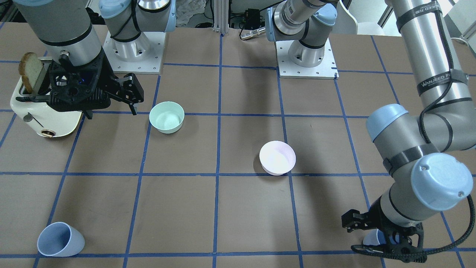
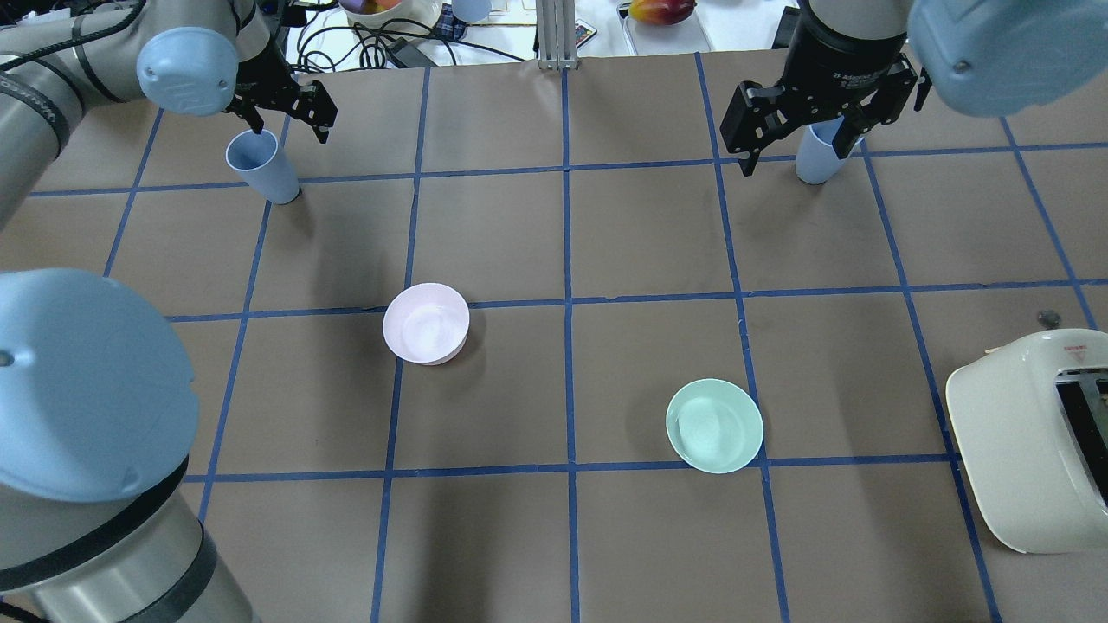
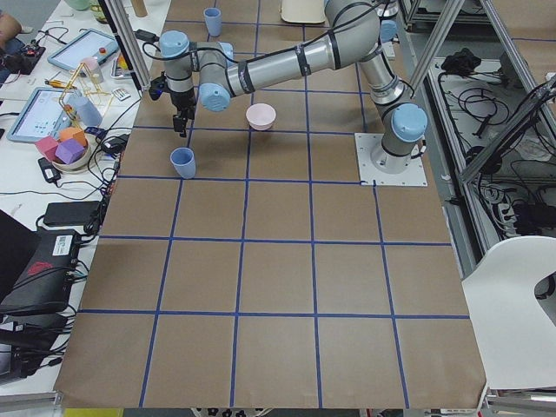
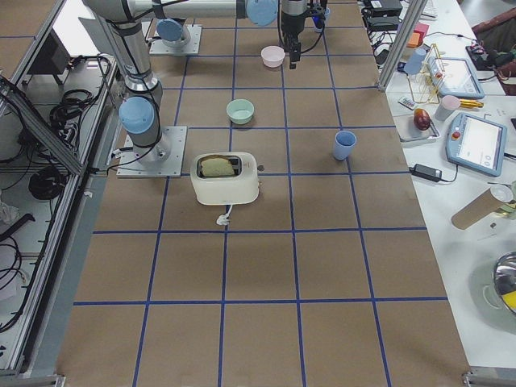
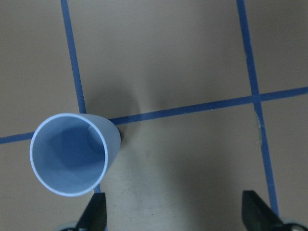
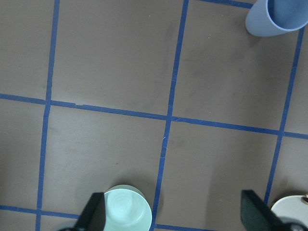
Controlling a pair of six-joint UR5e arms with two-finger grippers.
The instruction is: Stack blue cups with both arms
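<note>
Blue cups (image 2: pixel 264 170) (image 2: pixel 818 160) aren't stacked yet. Left gripper (image 2: pixel 293 130) hangs spread wide and empty right beside one. Right gripper (image 1: pixel 131 93), also wide and empty, sits up high over the toaster (image 2: pixel 1013 433) and mint bowl (image 2: pixel 714 426). Both cups stand upright on the surface (image 2: pixel 606 536), at 10 and 2 o'clock in the overhead view.

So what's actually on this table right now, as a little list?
first blue cup: upright, just beside the left fingers
second blue cup: upright, standing alone
left fingers: open, empty, hovering over the table
right fingers: open, empty, high above the mint bowl
pink bowl: empty, mid-table
mint bowl: empty
toaster: white, with a bread slice sticking out
</note>
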